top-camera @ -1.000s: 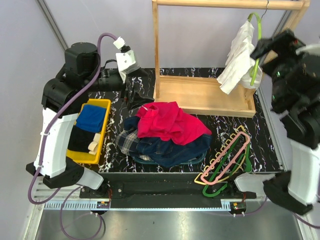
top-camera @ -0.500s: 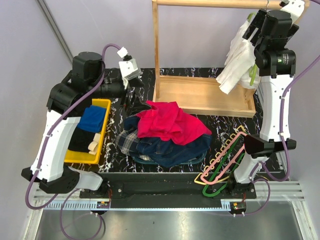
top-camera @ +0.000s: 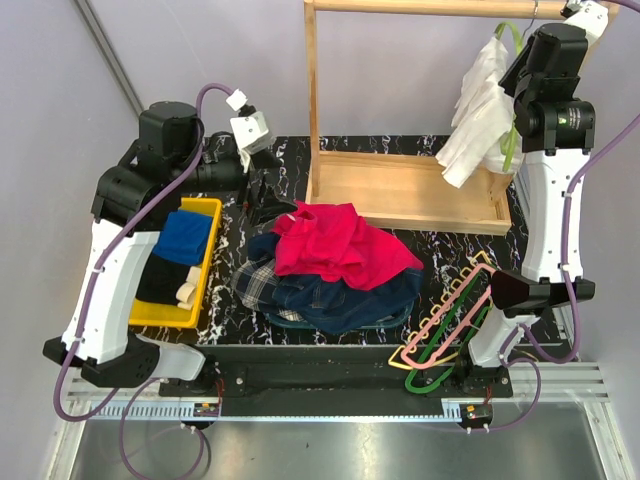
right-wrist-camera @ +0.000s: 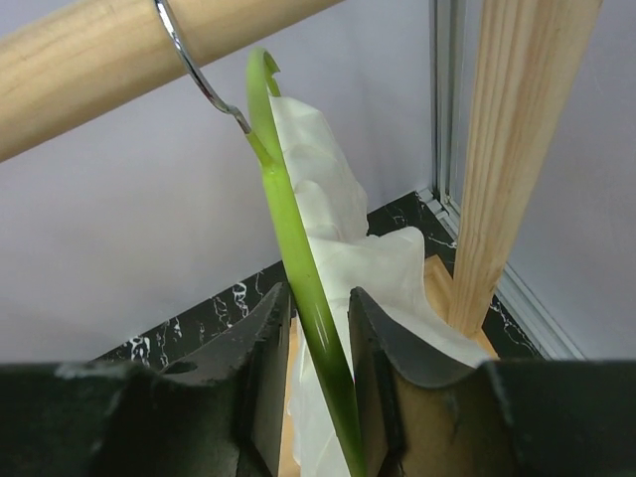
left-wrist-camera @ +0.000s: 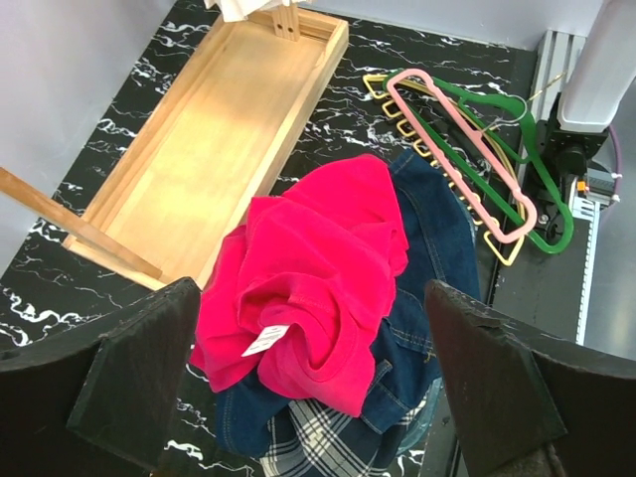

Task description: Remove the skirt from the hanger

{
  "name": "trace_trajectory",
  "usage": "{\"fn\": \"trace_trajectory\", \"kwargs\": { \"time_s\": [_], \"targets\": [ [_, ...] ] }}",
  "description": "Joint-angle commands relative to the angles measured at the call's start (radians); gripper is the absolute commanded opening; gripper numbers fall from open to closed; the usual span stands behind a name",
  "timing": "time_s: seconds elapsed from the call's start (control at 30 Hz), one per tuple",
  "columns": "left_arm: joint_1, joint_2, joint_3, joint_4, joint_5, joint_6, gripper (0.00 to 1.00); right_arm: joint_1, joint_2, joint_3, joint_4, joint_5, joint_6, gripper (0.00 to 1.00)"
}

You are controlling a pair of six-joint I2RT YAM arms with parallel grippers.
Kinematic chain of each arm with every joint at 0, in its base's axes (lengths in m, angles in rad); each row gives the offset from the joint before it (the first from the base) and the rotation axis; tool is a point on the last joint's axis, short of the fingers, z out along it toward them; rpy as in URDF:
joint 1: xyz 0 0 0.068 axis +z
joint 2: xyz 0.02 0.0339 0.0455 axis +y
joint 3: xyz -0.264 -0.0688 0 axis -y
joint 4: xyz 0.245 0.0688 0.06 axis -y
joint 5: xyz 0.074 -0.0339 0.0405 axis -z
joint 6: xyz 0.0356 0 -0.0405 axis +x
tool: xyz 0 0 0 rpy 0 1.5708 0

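The left end effector (left-wrist-camera: 318,383) is released, jaws spread wide, and hangs above the clothes pile near the far left of the surface (top-camera: 230,215).

The right end effector (right-wrist-camera: 318,328) is raised to the rail (top-camera: 450,8) at the far right corner. Its fingers (right-wrist-camera: 263,348) lie close on either side of the green hanger (right-wrist-camera: 298,248) hooked on that rail. Whether they grip it cannot be told. The white skirt (top-camera: 478,110) hangs on this hanger.

A plaid garment lies at mid-surface, at the left bottom of the pile. A denim garment (top-camera: 345,300) partly covers it, and a red garment (top-camera: 335,245) lies on top.

A yellow hanger (top-camera: 398,363) lies flat at the near right corner, apart from the skirt. A pink hanger (top-camera: 455,320) and a dark green hanger (top-camera: 440,378) lie over it.

Containers:
- The yellow bin (top-camera: 212,240) sits at the left edge. It holds a blue cloth (top-camera: 185,235), a dark cloth (top-camera: 160,280) and a cream item (top-camera: 187,292).
- The wooden tray (top-camera: 400,190) sits at the far edge, and the rack posts rise from it.
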Motion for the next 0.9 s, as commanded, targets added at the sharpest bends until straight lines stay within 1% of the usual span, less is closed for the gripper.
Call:
{"fn": "trace_trajectory", "kwargs": {
  "time_s": [0.0, 0.07, 0.13, 0.17, 0.2, 0.3, 0.4, 0.47, 0.5, 0.53, 0.63, 0.7, 0.83, 0.87],
  "targets": [
    [0.006, -0.001, 0.007, 0.075, 0.034, -0.019, 0.99, -0.022, -0.031, -0.016, 0.01, -0.039, -0.014, 0.37],
    [0.008, 0.0, 0.007, 0.077, 0.037, -0.02, 0.99, -0.03, -0.028, -0.013, 0.005, -0.055, -0.014, 0.36],
    [0.009, 0.0, 0.004, 0.083, 0.033, -0.02, 0.99, -0.031, -0.025, -0.011, 0.002, -0.064, -0.013, 0.23],
    [0.011, 0.0, 0.001, 0.085, 0.034, -0.02, 0.99, -0.03, -0.024, -0.006, 0.001, -0.073, -0.013, 0.14],
    [0.012, 0.002, -0.005, 0.086, 0.036, -0.02, 0.98, -0.03, -0.022, 0.001, -0.001, -0.073, -0.01, 0.0],
    [0.015, 0.005, -0.022, 0.092, 0.031, -0.025, 0.97, -0.03, -0.025, 0.024, -0.001, -0.105, 0.013, 0.0],
    [0.014, 0.008, -0.039, 0.098, 0.01, -0.023, 0.97, -0.03, -0.051, 0.018, 0.06, -0.179, 0.02, 0.0],
    [0.015, 0.009, -0.059, 0.106, -0.008, -0.023, 0.99, -0.03, -0.09, -0.032, 0.212, -0.205, 0.004, 0.0],
    [0.015, 0.009, -0.063, 0.108, -0.01, -0.023, 0.99, -0.031, -0.135, -0.099, 0.275, -0.211, -0.022, 0.0],
    [0.017, 0.009, -0.072, 0.111, -0.009, -0.02, 0.99, -0.031, -0.154, -0.13, 0.392, -0.223, -0.037, 0.0],
    [0.017, 0.014, -0.076, 0.118, -0.006, -0.025, 0.99, -0.031, -0.194, -0.183, 0.538, -0.273, -0.092, 0.0],
    [0.017, 0.017, -0.069, 0.121, -0.006, -0.023, 0.99, -0.03, -0.215, -0.209, 0.592, -0.306, -0.115, 0.0],
    [0.017, 0.029, -0.054, 0.123, -0.004, -0.029, 0.99, -0.03, -0.269, -0.304, 0.769, -0.36, -0.134, 0.0],
    [0.017, 0.032, -0.051, 0.123, -0.004, -0.032, 0.99, -0.03, -0.272, -0.304, 0.771, -0.381, -0.134, 0.0]
  ]
}}
